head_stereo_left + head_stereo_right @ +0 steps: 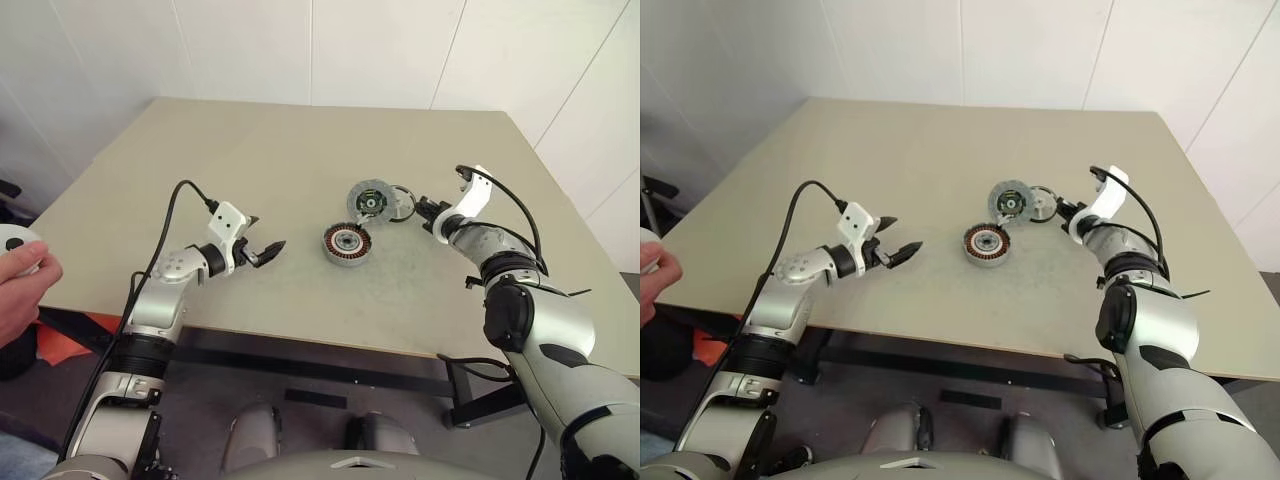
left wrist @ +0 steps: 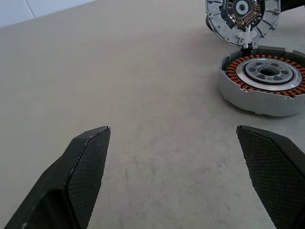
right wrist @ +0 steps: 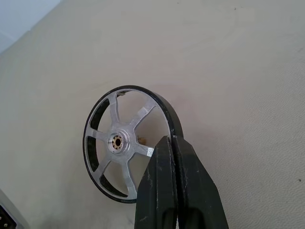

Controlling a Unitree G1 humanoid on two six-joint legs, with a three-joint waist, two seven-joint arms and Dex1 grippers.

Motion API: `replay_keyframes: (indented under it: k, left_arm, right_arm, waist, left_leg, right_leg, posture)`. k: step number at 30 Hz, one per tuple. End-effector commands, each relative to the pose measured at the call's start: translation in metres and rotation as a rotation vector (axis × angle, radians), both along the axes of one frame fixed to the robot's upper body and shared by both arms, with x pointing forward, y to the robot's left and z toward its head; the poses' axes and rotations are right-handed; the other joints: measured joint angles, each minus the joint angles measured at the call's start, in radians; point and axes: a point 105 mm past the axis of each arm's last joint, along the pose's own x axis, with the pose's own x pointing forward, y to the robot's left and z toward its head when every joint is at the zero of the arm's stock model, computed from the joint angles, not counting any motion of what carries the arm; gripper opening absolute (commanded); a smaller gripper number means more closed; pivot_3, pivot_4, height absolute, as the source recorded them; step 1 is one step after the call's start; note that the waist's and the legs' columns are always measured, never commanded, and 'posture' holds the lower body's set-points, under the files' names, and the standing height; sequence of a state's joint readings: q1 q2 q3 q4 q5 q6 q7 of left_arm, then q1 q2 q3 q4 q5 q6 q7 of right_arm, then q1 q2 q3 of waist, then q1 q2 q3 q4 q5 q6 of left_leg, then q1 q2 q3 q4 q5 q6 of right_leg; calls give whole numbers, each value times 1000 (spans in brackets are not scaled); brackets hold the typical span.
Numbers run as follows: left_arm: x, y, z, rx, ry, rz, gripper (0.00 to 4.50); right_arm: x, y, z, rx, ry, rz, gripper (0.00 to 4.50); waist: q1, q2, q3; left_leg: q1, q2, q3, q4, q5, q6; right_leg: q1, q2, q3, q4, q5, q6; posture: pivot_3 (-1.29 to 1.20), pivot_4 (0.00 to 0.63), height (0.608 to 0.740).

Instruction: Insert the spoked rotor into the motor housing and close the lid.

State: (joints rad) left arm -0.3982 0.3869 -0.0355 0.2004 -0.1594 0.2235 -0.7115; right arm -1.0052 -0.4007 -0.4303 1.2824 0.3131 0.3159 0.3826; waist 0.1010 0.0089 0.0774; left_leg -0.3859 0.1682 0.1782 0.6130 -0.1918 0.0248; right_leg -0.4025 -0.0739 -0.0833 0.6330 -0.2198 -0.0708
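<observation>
You have one spoked rotor (image 3: pixel 125 143), a flat silver wheel with a black outer rim, a small central hub and spoke-like slots, standing on edge on the beige table (image 1: pixel 250 160). Your right gripper (image 1: pixel 432 212) has its two black fingers (image 3: pixel 177 191) pressed together on the rotor's rim, with nothing between them, at the edge nearest the wrist.

Just beside the rotor, toward your left, stands one thin round grey lid (image 1: pixel 369 201) with a dark centre, tilted up and joined to the rim of one motor housing (image 1: pixel 346 244), a shallow round metal cup with a ring of copper-coloured windings around a silver centre. The housing lies flat, between your two grippers.

Your left gripper (image 1: pixel 266 251) hovers well apart from the housing, pointing toward it, its fingers (image 2: pixel 86 162) spread wide and holding nothing.

A person's hand (image 1: pixel 22 285) shows at the table's left edge.
</observation>
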Motion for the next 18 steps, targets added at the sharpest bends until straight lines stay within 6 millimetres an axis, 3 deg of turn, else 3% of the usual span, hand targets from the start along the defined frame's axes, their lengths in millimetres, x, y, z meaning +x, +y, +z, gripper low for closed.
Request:
replay_keyframes:
  k: [1, 2, 4, 10, 18]
  left_arm:
    - [2, -1, 10, 9, -48, -9, 4500]
    - [2, -1, 10, 10, -48, -9, 4500]
    - [2, -1, 10, 12, -48, -9, 4500]
    - [2, 0, 8, 19, -45, -8, 4500]
    - [2, 1, 9, 25, -49, -7, 4500]
  right_arm:
    - [6, 3, 18, -33, -76, 32, 8]
    - [6, 4, 17, -34, -72, 41, 8]
    - [5, 6, 13, -33, -65, 56, 423]
    - [4, 9, 10, -50, -53, 60, 2254]
    - [2, 18, 2, -71, -39, 98, 2254]
  waist:
    - [0, 0, 0]
    - [0, 0, 0]
    - [0, 0, 0]
    - [0, 0, 0]
    - [-2, 0, 0]
  left_leg:
    - [0, 0, 0, 0, 0, 0]
    - [0, 0, 0, 0, 0, 0]
    - [0, 0, 0, 0, 0, 0]
    - [0, 0, 0, 0, 0, 0]
    - [0, 0, 0, 0, 0, 0]
  right_leg:
    - [0, 0, 0, 0, 0, 0]
    - [0, 0, 0, 0, 0, 0]
    - [0, 0, 0, 0, 0, 0]
    - [0, 0, 0, 0, 0, 0]
    - [0, 0, 0, 0, 0, 0]
  posture:
    - [0, 0, 740]
    - [0, 0, 740]
    - [0, 0, 740]
    - [0, 0, 740]
    - [0, 0, 740]
